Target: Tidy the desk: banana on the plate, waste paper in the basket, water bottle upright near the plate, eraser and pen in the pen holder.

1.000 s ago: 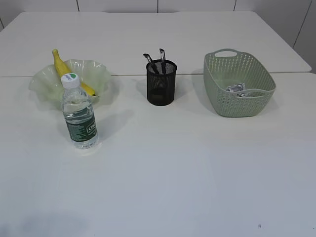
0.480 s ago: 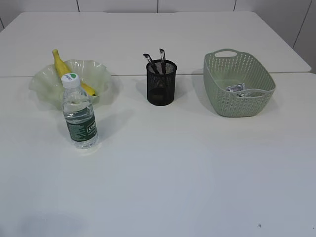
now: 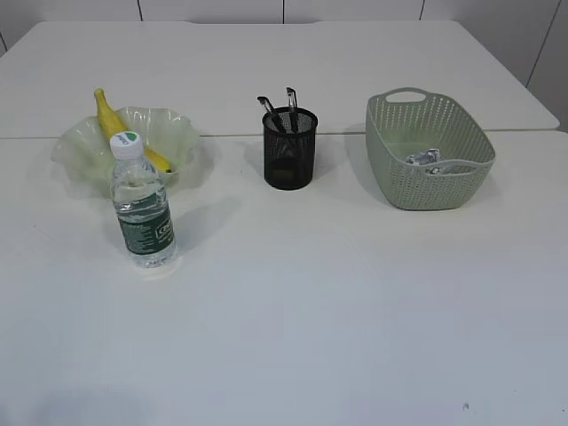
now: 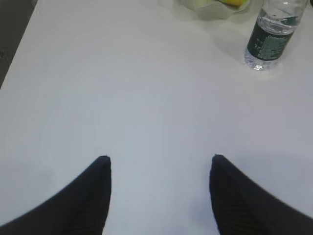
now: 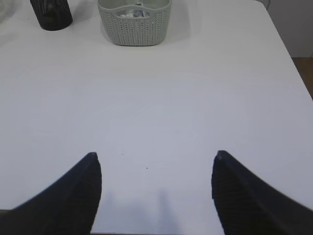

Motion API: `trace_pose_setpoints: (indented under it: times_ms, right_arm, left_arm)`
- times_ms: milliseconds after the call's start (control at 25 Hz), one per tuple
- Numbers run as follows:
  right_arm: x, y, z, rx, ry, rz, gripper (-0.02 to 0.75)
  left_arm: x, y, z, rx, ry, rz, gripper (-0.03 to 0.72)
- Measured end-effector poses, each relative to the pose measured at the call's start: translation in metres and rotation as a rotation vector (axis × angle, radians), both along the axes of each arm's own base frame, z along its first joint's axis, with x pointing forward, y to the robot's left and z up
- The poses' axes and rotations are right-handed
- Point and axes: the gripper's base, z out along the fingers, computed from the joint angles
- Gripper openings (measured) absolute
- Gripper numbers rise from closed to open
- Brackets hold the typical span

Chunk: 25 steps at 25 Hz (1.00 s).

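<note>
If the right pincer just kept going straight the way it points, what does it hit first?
Bare desk lies ahead of the open right pincer; further on, slightly left of centre, the basket would probably come first, though depth is hard to judge.

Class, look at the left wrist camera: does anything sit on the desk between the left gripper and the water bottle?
Nothing visible does. Only bare desk lies between the open left gripper and the upright water bottle.
</note>
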Motion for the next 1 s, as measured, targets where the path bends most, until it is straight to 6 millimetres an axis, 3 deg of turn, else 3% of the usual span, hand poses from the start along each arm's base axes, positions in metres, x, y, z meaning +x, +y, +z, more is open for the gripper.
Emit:
trace_pose_setpoints:
  times_ms: [360, 1000]
  right_arm:
    - [0.0, 0.0, 0.0, -0.001, -0.005, -0.001, 0.522]
    - [0.0, 0.0, 0.0, -0.002, -0.005, -0.002, 0.522]
  left_arm:
    - [-0.027, 0.002, 0.0, -0.01, -0.164, 0.0, 0.447]
    - [-0.028, 0.001, 0.0, -0.01, -0.165, 0.062, 0.428]
